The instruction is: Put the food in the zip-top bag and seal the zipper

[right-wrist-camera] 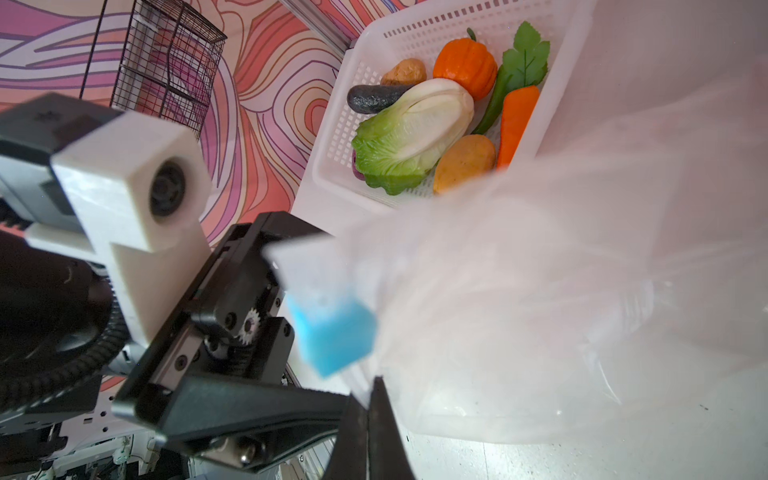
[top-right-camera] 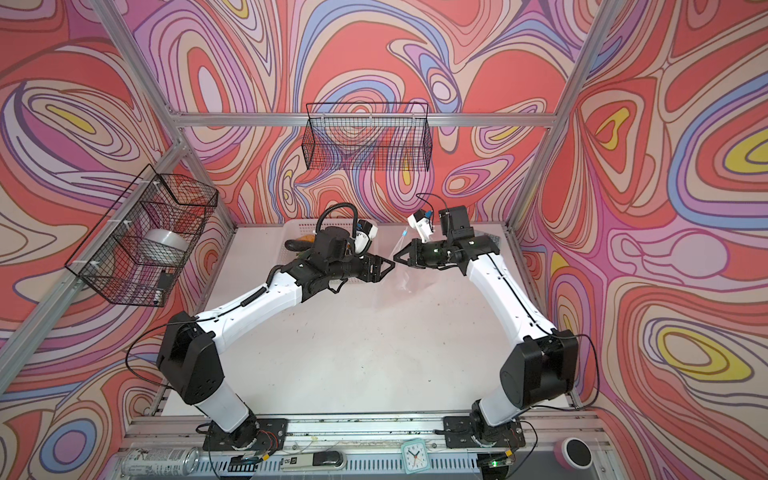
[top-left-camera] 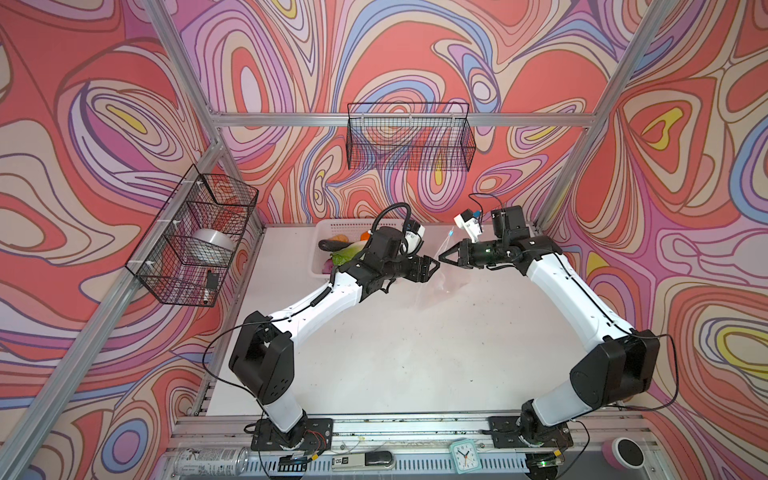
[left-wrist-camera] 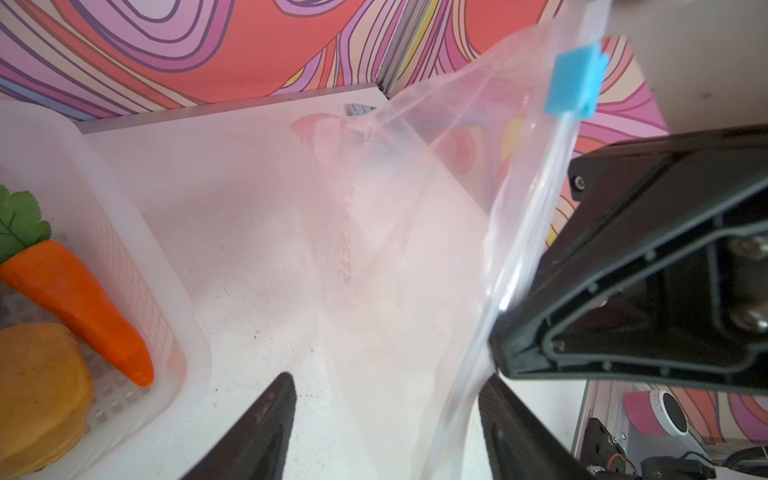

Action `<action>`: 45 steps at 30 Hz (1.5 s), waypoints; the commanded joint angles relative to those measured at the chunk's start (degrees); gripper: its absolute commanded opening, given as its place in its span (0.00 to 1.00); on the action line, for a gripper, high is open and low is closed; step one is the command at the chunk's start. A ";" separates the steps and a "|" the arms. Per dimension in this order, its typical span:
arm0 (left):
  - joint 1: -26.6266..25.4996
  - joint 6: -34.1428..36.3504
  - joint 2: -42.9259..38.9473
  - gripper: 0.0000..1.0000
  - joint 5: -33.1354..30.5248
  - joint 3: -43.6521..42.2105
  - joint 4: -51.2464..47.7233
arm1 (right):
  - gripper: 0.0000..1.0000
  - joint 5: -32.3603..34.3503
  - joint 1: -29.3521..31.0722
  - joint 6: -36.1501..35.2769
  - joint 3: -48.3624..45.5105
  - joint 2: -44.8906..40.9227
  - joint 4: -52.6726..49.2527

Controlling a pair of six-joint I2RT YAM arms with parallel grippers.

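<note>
Right gripper (right-wrist-camera: pixel 371 399) clenched on bag (left-wrist-camera: pixel 415 249) zipper (left-wrist-camera: pixel 536 232) edge, beside basket (right-wrist-camera: pixel 328 166). Left gripper (left-wrist-camera: pixel 386 380) released, fingers (left-wrist-camera: pixel 266 419) straddling bag. Food (right-wrist-camera: pixel 411 133) lies inside basket, untouched.

I work in a robotics lab cell: my two arms (top-left-camera: pixel 320 301) stand bolted to an aluminium rail (top-left-camera: pixel 415 428), boxed in by an aluminium-profile frame (top-left-camera: pixel 291 119) carrying printed swirl-pattern backdrop panels (top-left-camera: pixel 415 50). Black wire baskets (top-left-camera: pixel 409 137) hang from that frame, and the vegetables (right-wrist-camera: pixel 415 133) by my white tabletop (top-left-camera: pixel 415 340) are plastic toys.
</note>
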 commanded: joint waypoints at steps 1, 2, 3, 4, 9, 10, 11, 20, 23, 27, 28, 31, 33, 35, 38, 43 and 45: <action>0.36 -0.61 -2.53 0.72 -0.78 -1.59 1.67 | 0.00 2.40 0.00 -2.13 0.07 -1.05 -2.79; 0.39 -0.79 -3.23 0.71 -0.44 -2.16 1.80 | 0.00 3.41 0.00 -2.37 0.07 -1.05 -3.17; 0.34 -0.92 -4.02 0.72 -0.28 -2.86 1.90 | 0.00 4.19 0.00 -2.56 0.02 -1.10 -3.48; 0.36 -0.97 -4.83 0.72 -0.32 -3.64 1.90 | 0.00 4.71 0.00 -2.68 -0.10 -1.14 -3.60; 0.34 -1.91 -8.26 0.74 -1.34 -7.66 2.73 | 0.00 5.63 0.00 -2.74 -0.69 -1.11 -3.24; 0.34 -2.03 -8.72 0.74 -1.44 -8.25 3.02 | 0.00 5.67 0.00 -2.61 -0.79 -1.14 -3.12; 0.39 -2.28 -8.99 0.74 -1.71 -8.76 3.28 | 0.00 5.48 0.00 -2.49 -0.81 -1.04 -3.11; 0.34 -2.84 -4.20 0.73 0.24 -6.09 5.18 | 0.00 3.38 0.00 -0.64 -1.09 -1.73 -1.40; 0.36 -1.98 -2.01 0.72 0.14 -3.84 5.02 | 0.00 2.80 0.00 -0.03 -1.37 -1.83 -0.93; 0.34 -1.42 0.35 0.71 -1.43 -1.64 4.33 | 0.00 2.45 0.00 0.07 -1.40 -1.98 -0.78; 0.35 -1.38 0.70 0.71 -1.66 -1.51 4.48 | 0.00 2.23 0.00 0.14 -1.39 -1.95 -0.69; 0.34 -1.54 2.02 0.67 -2.37 -0.81 4.30 | 0.00 1.51 0.00 0.29 -1.51 -1.97 -0.36; 0.36 -1.71 3.05 0.63 -2.92 -0.32 3.85 | 0.00 1.41 0.00 0.34 -1.51 -1.95 -0.12; 0.36 -1.89 3.95 0.59 -2.93 0.20 3.34 | 0.00 1.08 0.00 0.51 -1.51 -2.00 0.24; 0.35 -2.25 5.10 0.50 -2.28 1.02 2.86 | 0.00 0.77 0.02 0.60 -1.64 -1.93 0.66; 0.35 -3.61 5.03 0.00 0.29 2.79 1.47 | 0.00 3.14 0.00 0.64 -1.86 -1.49 0.65; 0.34 -4.86 4.01 0.00 0.46 3.33 0.60 | 0.00 6.42 0.00 1.61 -1.81 -1.47 1.19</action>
